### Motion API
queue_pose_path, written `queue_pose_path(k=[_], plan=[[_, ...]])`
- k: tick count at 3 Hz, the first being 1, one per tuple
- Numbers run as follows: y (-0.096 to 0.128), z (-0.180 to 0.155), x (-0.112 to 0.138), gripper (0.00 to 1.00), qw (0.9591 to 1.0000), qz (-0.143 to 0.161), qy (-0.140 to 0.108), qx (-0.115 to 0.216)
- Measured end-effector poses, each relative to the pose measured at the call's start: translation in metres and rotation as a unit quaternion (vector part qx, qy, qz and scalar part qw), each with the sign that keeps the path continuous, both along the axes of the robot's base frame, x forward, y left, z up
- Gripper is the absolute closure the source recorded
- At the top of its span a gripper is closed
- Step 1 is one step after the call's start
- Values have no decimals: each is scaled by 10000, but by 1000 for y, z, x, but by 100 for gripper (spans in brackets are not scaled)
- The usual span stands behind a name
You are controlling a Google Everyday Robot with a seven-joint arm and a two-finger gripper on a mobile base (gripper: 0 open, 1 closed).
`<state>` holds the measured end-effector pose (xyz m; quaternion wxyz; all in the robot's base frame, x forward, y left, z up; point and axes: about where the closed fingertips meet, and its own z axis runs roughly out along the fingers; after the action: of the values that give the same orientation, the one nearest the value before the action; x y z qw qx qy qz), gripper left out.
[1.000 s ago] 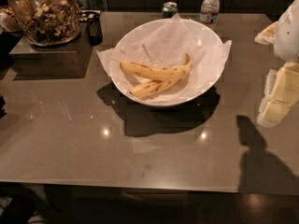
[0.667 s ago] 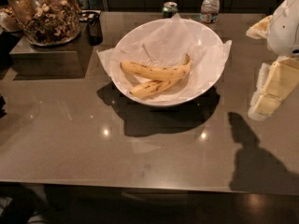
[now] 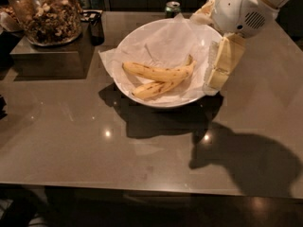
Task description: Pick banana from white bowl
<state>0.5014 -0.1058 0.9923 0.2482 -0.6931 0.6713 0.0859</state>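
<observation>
The white bowl, wide and lined with crinkled white paper, stands at the middle back of the table. Two bananas lie in it. The banana is the longer, thicker upper one, curving from left to its brownish stem end at the right. A shorter, slimmer banana with dark streaks lies just in front of it. My gripper hangs from the white arm at the bowl's right rim, just right of the banana's stem end. It holds nothing and is apart from the banana.
A big glass jar of snacks stands on a dark box at the back left, with a black object beside it. A green can stands behind the bowl. The table's front edge runs across below.
My arm and gripper have moved left from the table's right side to the bowl's right rim. The bowl and both bananas have not moved.
</observation>
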Motion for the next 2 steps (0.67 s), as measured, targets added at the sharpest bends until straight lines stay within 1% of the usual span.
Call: queue_pose_path(k=[1, 2], plan=[[1, 3, 2, 0, 10000, -14, -49, 17], [-2, 2, 5, 0, 9998, -96, -77, 178]])
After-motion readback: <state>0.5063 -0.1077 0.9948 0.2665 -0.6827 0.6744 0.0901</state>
